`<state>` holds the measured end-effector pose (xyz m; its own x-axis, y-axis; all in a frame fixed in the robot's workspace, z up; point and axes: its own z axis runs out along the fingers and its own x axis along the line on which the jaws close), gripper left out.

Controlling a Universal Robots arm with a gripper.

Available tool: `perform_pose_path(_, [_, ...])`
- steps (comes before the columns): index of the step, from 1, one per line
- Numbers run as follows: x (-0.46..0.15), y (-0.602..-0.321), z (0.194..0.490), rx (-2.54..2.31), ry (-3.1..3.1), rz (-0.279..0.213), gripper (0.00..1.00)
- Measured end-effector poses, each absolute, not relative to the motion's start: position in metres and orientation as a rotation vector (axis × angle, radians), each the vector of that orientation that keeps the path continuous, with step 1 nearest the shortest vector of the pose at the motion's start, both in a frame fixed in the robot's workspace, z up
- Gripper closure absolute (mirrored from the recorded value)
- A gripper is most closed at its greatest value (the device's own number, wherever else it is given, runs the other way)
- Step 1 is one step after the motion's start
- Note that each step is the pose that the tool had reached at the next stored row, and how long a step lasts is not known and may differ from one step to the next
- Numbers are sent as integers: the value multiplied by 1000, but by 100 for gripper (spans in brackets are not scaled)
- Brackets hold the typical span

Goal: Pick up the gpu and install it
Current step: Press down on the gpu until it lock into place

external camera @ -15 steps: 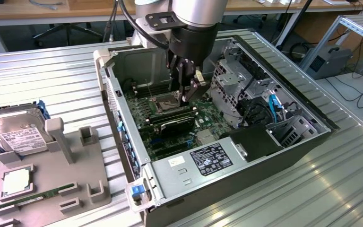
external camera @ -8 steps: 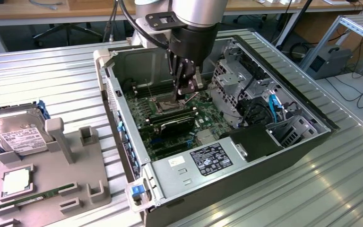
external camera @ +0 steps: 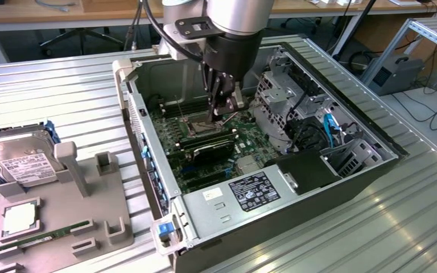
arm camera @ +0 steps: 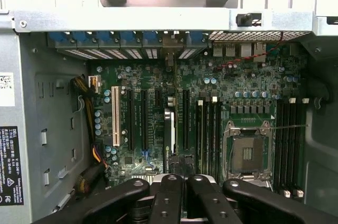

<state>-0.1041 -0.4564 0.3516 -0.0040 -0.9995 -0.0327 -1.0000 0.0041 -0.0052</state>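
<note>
Status: the thin flat gpu card [arm camera: 168, 134] is off the bench and inside the open grey metal PC case [external camera: 218, 199]. In the wrist view it stands edge-on over a black expansion slot on the green motherboard [arm camera: 237, 84], and its bracket end lines up with the rear slot openings. Looks seated or nearly so, but I can't confirm full depth or the latch from these angles. The black gripper [external camera: 225, 111] hangs low inside the case over the board, between the card and the bare silver CPU socket [arm camera: 248, 152]. Cannot tell whether it's clamped on the card or has let go. On the exterior view's left, the grey plastic parts tray [external camera: 89, 227] holds the silver hard drive with white label [external camera: 17, 162], a square CPU chip [external camera: 21, 219] and the narrow green RAM stick [external camera: 40, 239]. Judgement: pick done, insertion at or near its end, seating unverified.
</note>
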Motion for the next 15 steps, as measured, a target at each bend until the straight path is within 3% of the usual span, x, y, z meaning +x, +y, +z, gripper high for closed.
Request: perform_pose_path(15, [-105, -456, 310, -2199, 2208, 27, 89])
